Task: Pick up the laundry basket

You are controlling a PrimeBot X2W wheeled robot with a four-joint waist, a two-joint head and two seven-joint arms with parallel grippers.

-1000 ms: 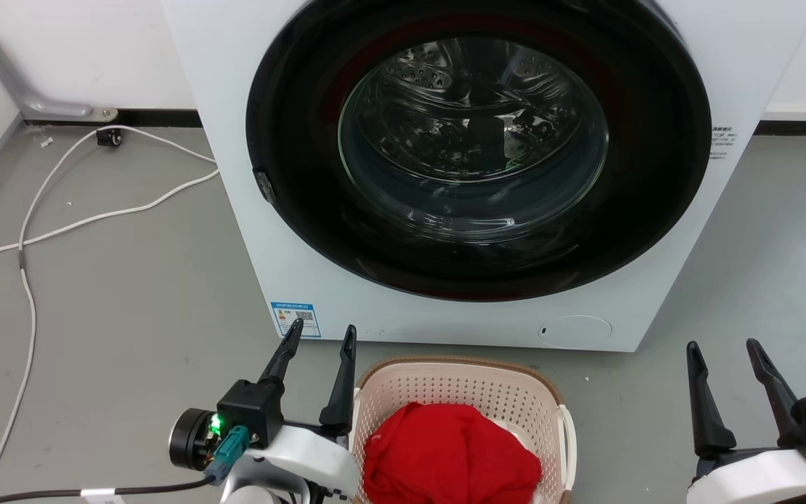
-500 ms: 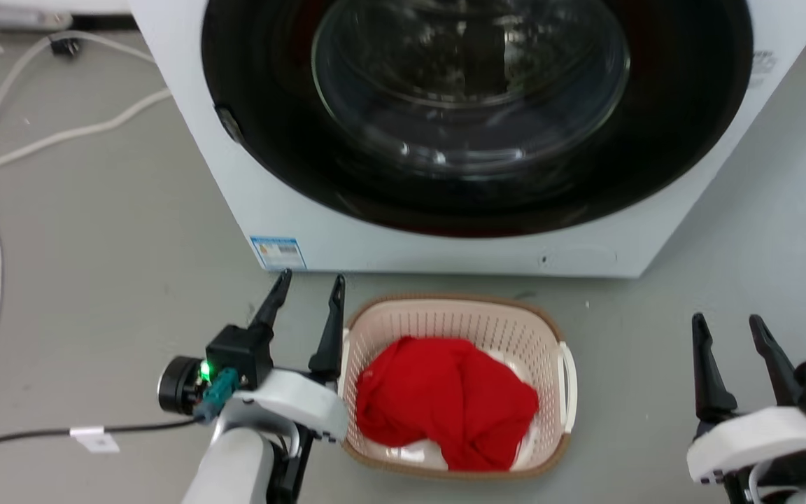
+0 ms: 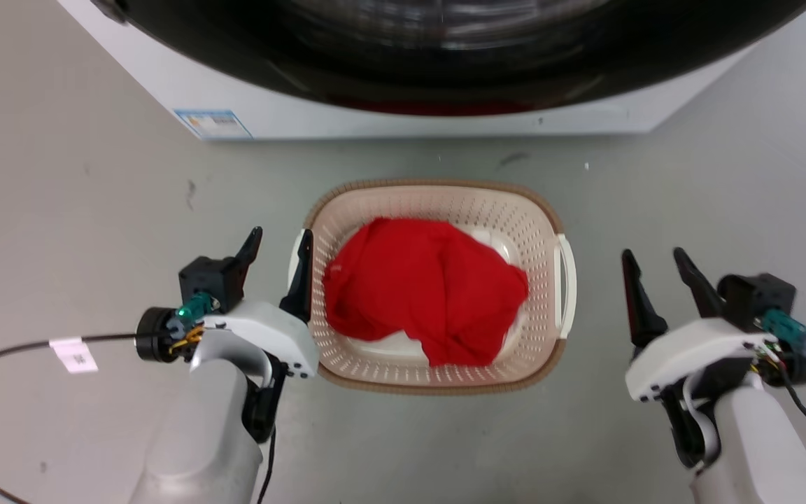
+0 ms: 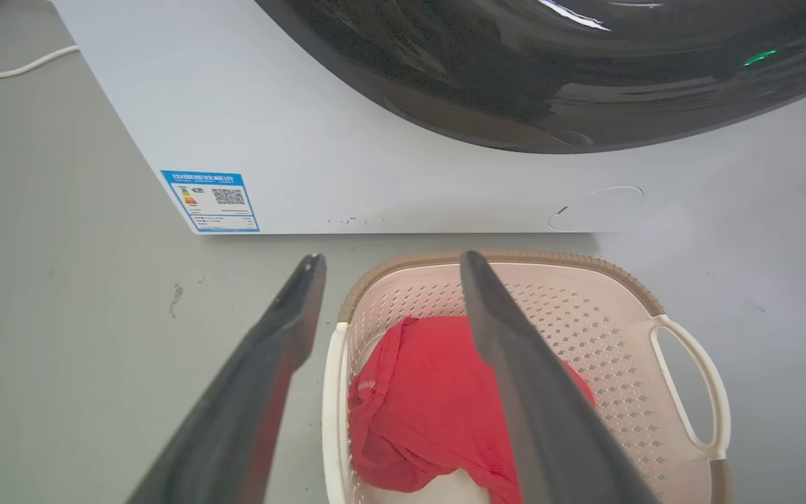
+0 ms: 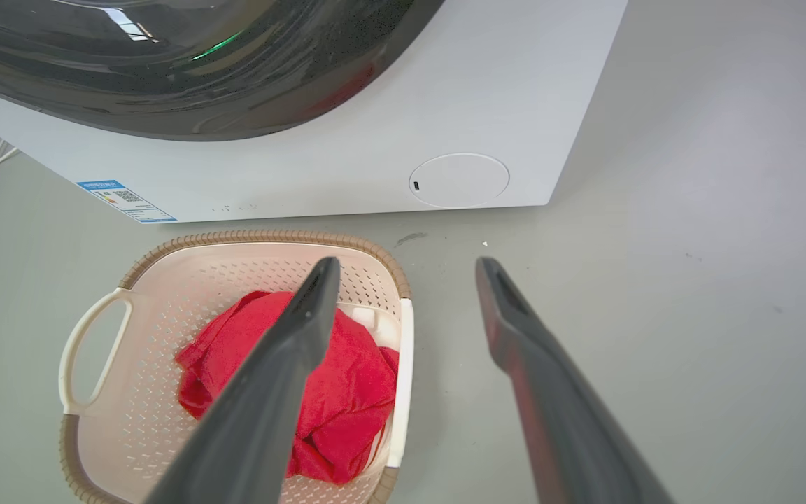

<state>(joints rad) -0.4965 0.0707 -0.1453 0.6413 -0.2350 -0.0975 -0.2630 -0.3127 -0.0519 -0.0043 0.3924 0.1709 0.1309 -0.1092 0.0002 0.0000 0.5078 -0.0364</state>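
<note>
Head view: laundry basket (image 3: 438, 185) on the floor (image 3: 95, 175) in front of the washer (image 3: 375, 119), red cloth (image 3: 417, 294) inside; left pincer (image 3: 282, 234) spread, empty, just beside the left handle (image 3: 294, 257); right pincer (image 3: 653, 253) spread, empty, apart from the right handle (image 3: 566, 287).
Left wrist view: pincer astride the left handle, no contact seen.
Right wrist view: right handle seen between the parted jaws, ungripped.
Progress: approach only; grasp and lift yet to do.
</note>
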